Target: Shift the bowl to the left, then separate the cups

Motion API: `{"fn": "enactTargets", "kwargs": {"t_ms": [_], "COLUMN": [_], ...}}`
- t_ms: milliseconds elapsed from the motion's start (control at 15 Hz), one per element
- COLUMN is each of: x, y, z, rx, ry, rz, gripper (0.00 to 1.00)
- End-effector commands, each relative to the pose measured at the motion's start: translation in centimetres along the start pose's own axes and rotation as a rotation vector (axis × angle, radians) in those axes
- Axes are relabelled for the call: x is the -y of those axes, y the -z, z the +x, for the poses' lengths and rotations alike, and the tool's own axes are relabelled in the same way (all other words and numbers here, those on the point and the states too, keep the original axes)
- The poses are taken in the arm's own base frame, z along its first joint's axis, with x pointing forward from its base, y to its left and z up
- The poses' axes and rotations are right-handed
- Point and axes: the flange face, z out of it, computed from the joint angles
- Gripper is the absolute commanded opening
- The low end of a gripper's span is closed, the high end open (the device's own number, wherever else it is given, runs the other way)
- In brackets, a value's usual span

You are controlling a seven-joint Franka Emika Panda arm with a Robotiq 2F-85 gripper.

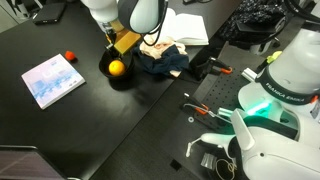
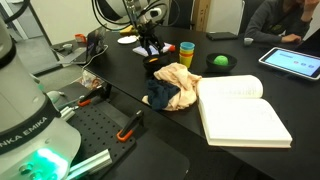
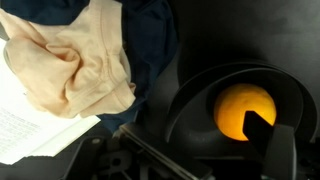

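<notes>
The bowl [image 1: 118, 72] sits on the dark surface [image 1: 90, 125] just left of a heap of cloth, in an exterior view, and the claw [image 1: 121, 50] hangs right over it. That fits the first step, judging by the task: take the bowl by its wall and drag it left before anything is done with the cups.

The open book [image 2: 240, 112] lies near the camera, right of the cloth. It touches the cloth's edge and is well apart from the bowl, so it should not hinder the move. The cloth [image 2: 172, 88], beige over navy, is bunched up against the bowl's side. It is probably just left lying there, and it could catch the rim if the bowl went the wrong way.

In the wrist view the bowl's rim curves between the claw's two sides. One dark finger [image 3: 266, 135] reaches inside, over a round orange thing [image 3: 240, 105]. The jaws look apart, straddling the wall and not yet pinching it.

The cups [image 2: 186, 52] stand stacked as one small tower, just right of the claw, apart from the bowl.

Much is hard to read. The black bowl melts into the black surface. The other finger is lost in shadow at the bottom edge of the wrist view. I cannot tell whether the orange thing is a fruit or a ball, and the cups do not show in the wrist view.
</notes>
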Motion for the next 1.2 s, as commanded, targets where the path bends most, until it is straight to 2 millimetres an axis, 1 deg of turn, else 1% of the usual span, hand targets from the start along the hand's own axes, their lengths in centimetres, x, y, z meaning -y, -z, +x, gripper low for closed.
{"fn": "enactTargets", "kwargs": {"t_ms": [0,267,533,800,933,1133], "x": [0.5,0.4,0.9,1.1,1.4,2.6], "y": [-1.0,-2.4,-3.2,-3.9,-4.0,-3.7], "z": [0.8,0.8,0.8,0.8,0.5,0.1], "rx": [-0.041,-0.044,-0.065,-0.085,-0.083,-0.09], "ry": [-0.023,-0.055,-0.12,-0.14,-0.139,-0.125], "rz": [-0.004,0.003,0.107,0.164,0.184,0.221], "gripper": [1.0,1.0,1.0,1.0,1.0,1.0]}}
